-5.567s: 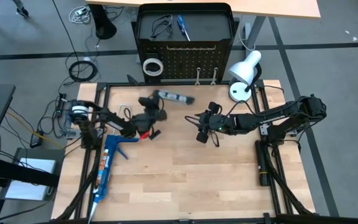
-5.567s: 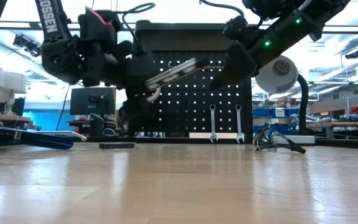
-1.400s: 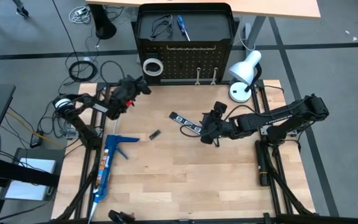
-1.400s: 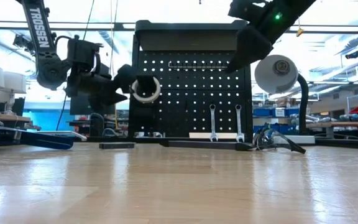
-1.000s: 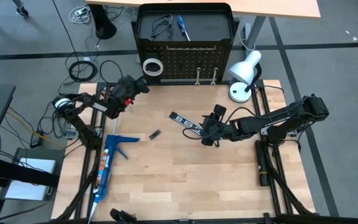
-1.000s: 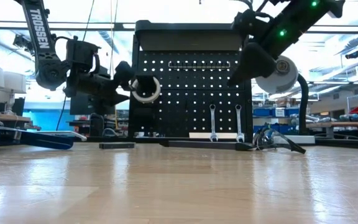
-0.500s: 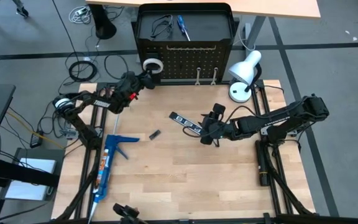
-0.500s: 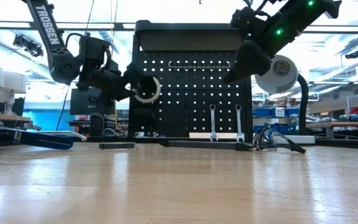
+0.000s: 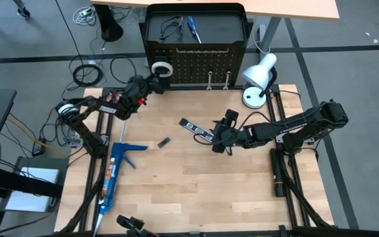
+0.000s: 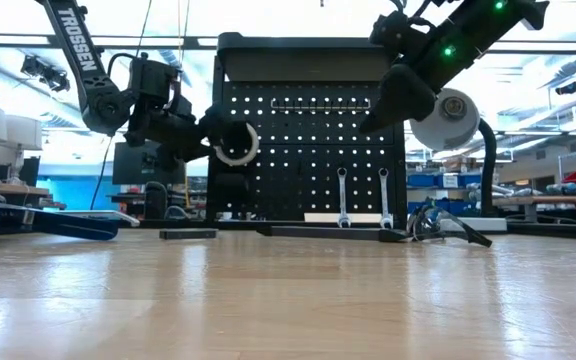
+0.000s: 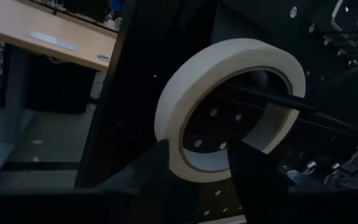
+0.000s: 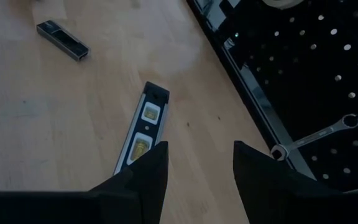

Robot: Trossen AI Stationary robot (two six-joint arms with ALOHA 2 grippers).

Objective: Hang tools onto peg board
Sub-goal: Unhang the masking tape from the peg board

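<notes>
The white tape ring hangs on a peg at the left of the black peg board, about halfway up it. My left gripper points level at the ring, one finger on either side of its lower rim. My right gripper hovers open above the table's middle. Just beyond its fingers the black strip with white marks lies flat on the wood. Two silver wrenches hang low on the board. A blue-handled screwdriver and black wire loops lie on top of the board. My left gripper has a finger on each side of the tape ring's lower rim, coming at it level from the table's near left. Whether the fingers touch the rim I cannot tell. The ring hangs upright on its peg.
A white desk lamp stands at the far right beside the board. A blue caulking gun lies along the table's left side. A small black piece lies on the wood left of centre. The near half of the table is bare wood.
My left gripper has gone toward the far edge and a little up, from short of the board to the tape ring, rolling as it went. The ring stays on its peg. My right gripper has kept still above the strip.
</notes>
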